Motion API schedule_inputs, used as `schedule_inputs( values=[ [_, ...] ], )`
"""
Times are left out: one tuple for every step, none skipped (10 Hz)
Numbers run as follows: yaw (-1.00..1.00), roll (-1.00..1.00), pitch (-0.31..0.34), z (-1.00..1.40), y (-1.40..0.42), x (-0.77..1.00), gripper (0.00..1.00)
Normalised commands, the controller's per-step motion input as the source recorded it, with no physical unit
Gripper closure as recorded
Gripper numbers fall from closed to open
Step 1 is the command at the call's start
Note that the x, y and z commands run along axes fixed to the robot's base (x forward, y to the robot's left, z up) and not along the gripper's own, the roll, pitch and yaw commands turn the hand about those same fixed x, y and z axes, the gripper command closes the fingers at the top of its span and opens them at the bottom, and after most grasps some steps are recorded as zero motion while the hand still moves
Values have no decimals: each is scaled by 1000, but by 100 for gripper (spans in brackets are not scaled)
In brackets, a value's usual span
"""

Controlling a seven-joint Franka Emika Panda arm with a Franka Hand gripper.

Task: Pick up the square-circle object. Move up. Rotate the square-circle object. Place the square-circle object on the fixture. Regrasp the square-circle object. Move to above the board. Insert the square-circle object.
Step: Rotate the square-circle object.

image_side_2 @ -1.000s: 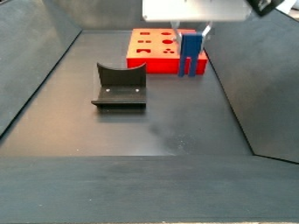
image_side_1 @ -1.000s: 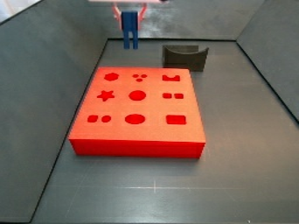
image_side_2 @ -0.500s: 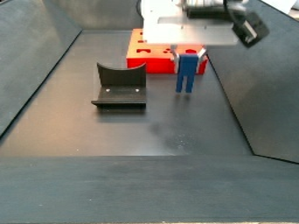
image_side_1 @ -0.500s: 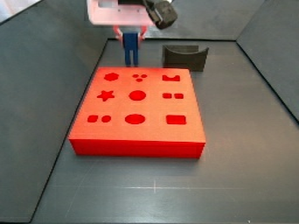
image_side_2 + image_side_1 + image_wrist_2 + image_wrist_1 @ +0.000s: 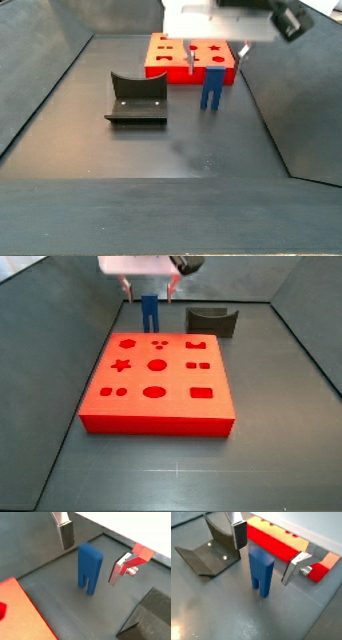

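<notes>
Set-down done: block just released

Hand (image 5: 264,554) open, fingers (image 5: 239,534) apart astride the upright blue block (image 5: 260,571), which stands on the floor beside the board (image 5: 190,58), near the fixture (image 5: 136,99); next, I judge: stay open, rise away.

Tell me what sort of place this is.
Probably a lab test cell for robot insertion trials: a bare grey walled floor holding only the red board, the fixture, and the square-circle object standing between the open gripper fingers.

Dark grey floor (image 5: 201,150), sloped grey walls (image 5: 40,70), soft reflections.
</notes>
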Motion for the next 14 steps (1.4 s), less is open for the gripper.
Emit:
schedule_inputs(
  values=[
    [-21,-178,54,739,12,-8,0],
    [-26,-175,58,564,13,-9,0],
    [-33,-171,62,323,14,-6,0],
    [1000,-13,5,0,0,0,0],
    [1000,-13,5,-126,-2,19,0],
    [1000,-13,4,-109,-9,37,0],
    [1000,-13,2,-57,-2,39,0],
    [1000,-13,2,-40,-3,37,0],
    [1000,-14,1,-33,-2,36,0],
    [1000,-14,1,-32,-2,36,0],
    [1000,-14,1,-30,-2,37,0],
    [1000,-15,1,-28,-2,38,0],
    [1000,-15,1,-27,-2,38,0],
    [1000,-16,1,-26,-2,38,0]
  ],
)
